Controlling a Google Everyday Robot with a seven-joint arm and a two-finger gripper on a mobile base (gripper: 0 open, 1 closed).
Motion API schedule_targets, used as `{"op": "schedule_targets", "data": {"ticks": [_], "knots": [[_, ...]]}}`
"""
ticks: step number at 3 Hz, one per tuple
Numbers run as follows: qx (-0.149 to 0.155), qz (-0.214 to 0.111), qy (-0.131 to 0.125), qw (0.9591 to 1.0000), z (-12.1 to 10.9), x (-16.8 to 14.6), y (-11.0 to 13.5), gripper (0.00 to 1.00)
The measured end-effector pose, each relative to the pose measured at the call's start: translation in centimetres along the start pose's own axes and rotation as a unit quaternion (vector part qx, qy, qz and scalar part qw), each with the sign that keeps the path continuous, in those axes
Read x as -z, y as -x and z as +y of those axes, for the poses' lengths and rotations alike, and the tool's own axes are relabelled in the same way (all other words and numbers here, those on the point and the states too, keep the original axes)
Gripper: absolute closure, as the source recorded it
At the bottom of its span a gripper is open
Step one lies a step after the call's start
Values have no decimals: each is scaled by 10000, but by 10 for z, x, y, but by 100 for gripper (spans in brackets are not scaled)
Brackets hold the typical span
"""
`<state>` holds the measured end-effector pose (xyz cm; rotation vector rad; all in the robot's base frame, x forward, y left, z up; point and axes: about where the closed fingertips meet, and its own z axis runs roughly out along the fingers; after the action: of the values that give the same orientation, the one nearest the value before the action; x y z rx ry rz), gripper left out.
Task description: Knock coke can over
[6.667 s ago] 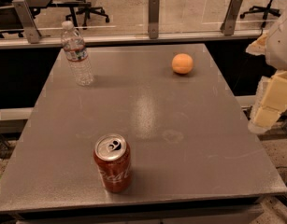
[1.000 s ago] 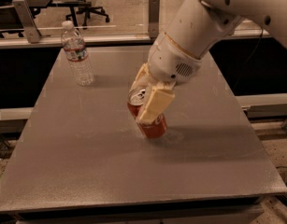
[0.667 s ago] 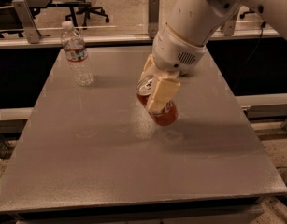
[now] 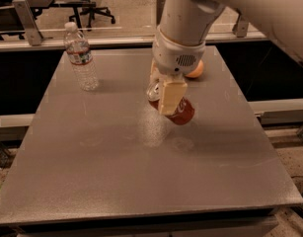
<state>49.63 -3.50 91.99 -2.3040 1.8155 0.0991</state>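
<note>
The red coke can is near the middle of the grey table, tilted well over with its silver top pointing up and to the left. My gripper comes down from above and is shut on the can, with one cream finger across the can's front side. The can's lower end hangs just above the tabletop, with its shadow beneath it; I cannot tell whether it touches.
A clear plastic water bottle stands upright at the table's back left. An orange fruit lies at the back, partly hidden behind my arm. Railings and office chairs stand beyond the table's far edge.
The gripper has carried the can from the table's front toward the back and right. The can is now tilted a little further over than a second ago.
</note>
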Motion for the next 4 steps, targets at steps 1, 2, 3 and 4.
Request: {"op": "schedule_targets", "data": {"ticks": [1, 2, 3, 4], "knots": [[145, 275, 100, 9995, -4, -11, -1, 61], [283, 448, 198, 9984, -4, -20, 0, 38], [416, 569, 290, 9971, -1, -29, 4, 15], [421, 539, 225, 9974, -4, -30, 6, 0]]}}
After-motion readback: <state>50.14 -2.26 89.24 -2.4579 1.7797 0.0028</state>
